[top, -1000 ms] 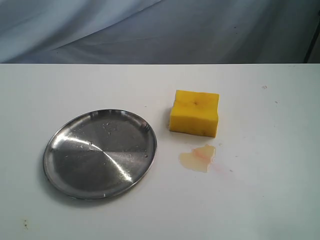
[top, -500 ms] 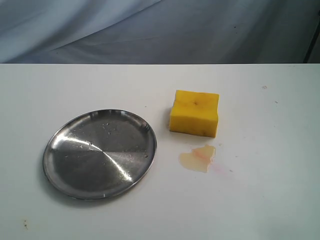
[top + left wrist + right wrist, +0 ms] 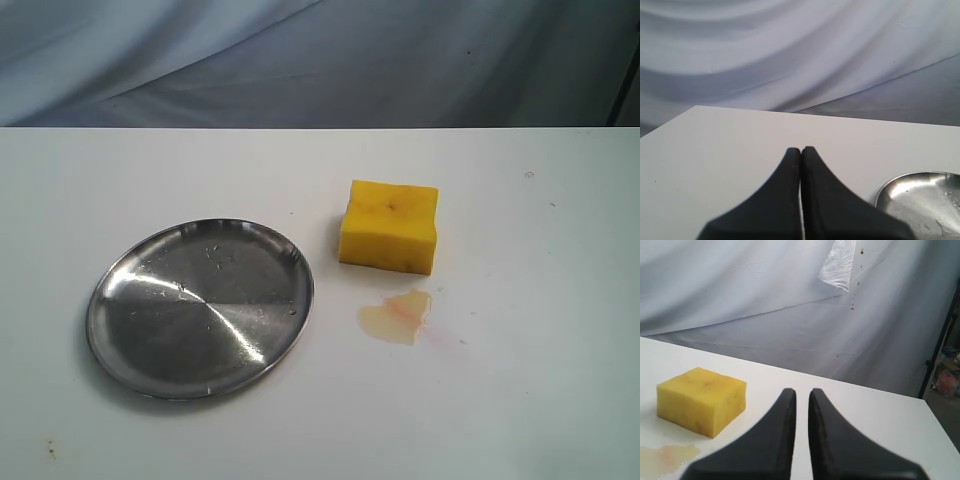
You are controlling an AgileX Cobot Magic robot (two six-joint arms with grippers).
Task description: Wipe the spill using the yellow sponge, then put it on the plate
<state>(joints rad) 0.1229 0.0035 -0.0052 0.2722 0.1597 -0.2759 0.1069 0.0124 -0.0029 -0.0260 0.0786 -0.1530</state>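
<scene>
Counter (image 3: 560,400): white, matte, faint specks | Backdrop (image 3: 300,60): grey-blue draped cloth, soft folds, small dark spots in right wrist view | Black stand pole (image 3: 939,340): right edge | Light: even, diffuse

The white table (image 3: 540,400) holds a shiny plate (image 3: 130,300). A yellow sponge (image 3: 389,226) sits near it. An orange spill (image 3: 396,317) lies just beside the sponge.

Only the gripper fingers show — matte black, smooth, each tapering from a broad base to a rounded tip on both the left gripper (image 3: 801,150) and the right gripper (image 3: 802,392).
</scene>
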